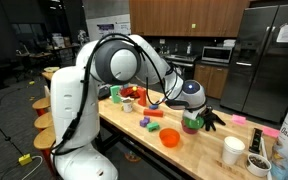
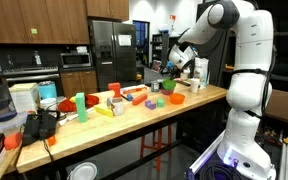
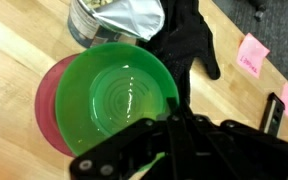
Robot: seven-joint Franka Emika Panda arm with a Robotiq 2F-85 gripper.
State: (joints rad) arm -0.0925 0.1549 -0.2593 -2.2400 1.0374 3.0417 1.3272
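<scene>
In the wrist view a green bowl (image 3: 114,92) is held above a pink bowl (image 3: 46,105) on the wooden table. My gripper (image 3: 176,108) stands over the green bowl's right rim, its black fingers shut on that rim. In both exterior views the gripper (image 1: 192,110) (image 2: 174,74) holds the green bowl (image 1: 191,124) (image 2: 169,86) above the table. A black glove (image 3: 189,40) lies just beyond the bowl.
A foil-topped container (image 3: 114,18) stands behind the bowls, and a pink sticky note (image 3: 250,52) lies to the right. An orange bowl (image 1: 170,137), a white cup (image 1: 233,150) and several coloured toys (image 1: 129,97) share the table (image 1: 209,150).
</scene>
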